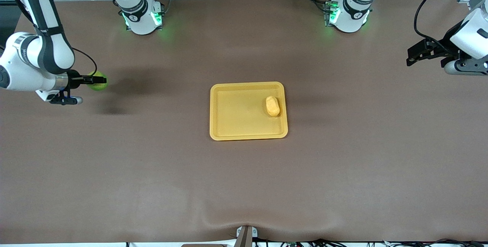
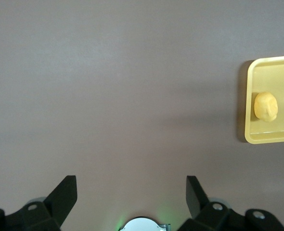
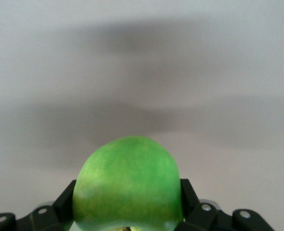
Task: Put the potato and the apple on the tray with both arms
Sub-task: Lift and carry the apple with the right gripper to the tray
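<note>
The yellow-orange tray (image 1: 236,125) lies at the middle of the table. The potato (image 1: 272,106) lies in it, near the rim toward the left arm's end; both also show in the left wrist view, the tray (image 2: 272,137) and the potato (image 2: 265,106). My right gripper (image 1: 95,80) is shut on the green apple (image 1: 100,83) and holds it above the table at the right arm's end; the apple (image 3: 127,185) sits between the black fingers (image 3: 65,202). My left gripper (image 1: 412,57) is open and empty, up over the table at the left arm's end; its fingers (image 2: 65,197) stand wide apart.
The brown table cover (image 1: 244,186) spreads all round the tray. The two arm bases (image 1: 143,18) (image 1: 349,14) stand along the table's edge farthest from the front camera. A small mount (image 1: 246,235) sits at the edge nearest it.
</note>
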You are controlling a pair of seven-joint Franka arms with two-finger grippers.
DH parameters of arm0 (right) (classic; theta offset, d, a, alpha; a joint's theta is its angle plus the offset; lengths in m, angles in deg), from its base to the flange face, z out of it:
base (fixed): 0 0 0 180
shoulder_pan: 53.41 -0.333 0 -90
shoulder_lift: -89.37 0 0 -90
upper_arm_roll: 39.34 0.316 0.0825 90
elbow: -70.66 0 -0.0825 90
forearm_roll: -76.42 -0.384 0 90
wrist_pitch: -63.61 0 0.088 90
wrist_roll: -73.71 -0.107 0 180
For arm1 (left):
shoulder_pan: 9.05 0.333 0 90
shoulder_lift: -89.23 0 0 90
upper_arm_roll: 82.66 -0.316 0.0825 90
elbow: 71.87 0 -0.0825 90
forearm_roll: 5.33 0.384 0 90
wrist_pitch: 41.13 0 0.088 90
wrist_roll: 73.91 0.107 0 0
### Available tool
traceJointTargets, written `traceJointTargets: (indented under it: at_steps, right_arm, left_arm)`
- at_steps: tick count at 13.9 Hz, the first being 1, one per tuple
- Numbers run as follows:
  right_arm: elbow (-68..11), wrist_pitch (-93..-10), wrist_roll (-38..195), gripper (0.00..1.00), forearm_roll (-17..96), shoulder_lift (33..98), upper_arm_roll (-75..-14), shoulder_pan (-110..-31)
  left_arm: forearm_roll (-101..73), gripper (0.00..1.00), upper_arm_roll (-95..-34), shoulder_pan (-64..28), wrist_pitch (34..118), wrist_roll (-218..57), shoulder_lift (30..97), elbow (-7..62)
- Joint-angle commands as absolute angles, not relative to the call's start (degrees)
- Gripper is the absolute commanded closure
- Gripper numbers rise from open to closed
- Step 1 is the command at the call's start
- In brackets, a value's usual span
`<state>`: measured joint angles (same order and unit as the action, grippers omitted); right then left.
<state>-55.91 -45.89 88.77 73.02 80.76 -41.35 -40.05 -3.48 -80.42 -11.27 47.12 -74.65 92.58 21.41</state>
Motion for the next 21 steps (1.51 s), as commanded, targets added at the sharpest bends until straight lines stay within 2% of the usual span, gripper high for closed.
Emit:
traceJointTargets:
  at_steps: [1,3,7,18,21]
  right_arm:
    - [-47.4,-40.8,88.9,1.00,71.8,75.0,-41.6,-42.2]
    - [-42.7,-37.2,88.8,1.00,70.9,73.5,-41.6,-43.9]
    - [-36.8,-36.9,85.9,1.00,69.8,69.2,-41.5,-47.1]
    - [-28.2,-37.5,62.7,1.00,59.6,62.2,-41.5,-61.3]
    - [-27.2,-38.5,53.7,1.00,56.7,60.9,-41.5,-67.2]
  left_arm:
    - [-4.5,0.00,-80.9,-10.9,45.4,-74.4,93.4,20.5]
    - [-4.6,0.00,-80.8,-10.5,43.3,-74.1,94.1,20.8]
    - [-4.4,0.00,-80.4,-10.5,41.5,-73.1,94.5,21.4]
    - [-4.5,0.00,-80.8,-8.4,45.9,-67.8,93.9,21.8]
    - [-4.5,0.00,-80.8,-8.5,46.8,-67.8,93.8,21.9]
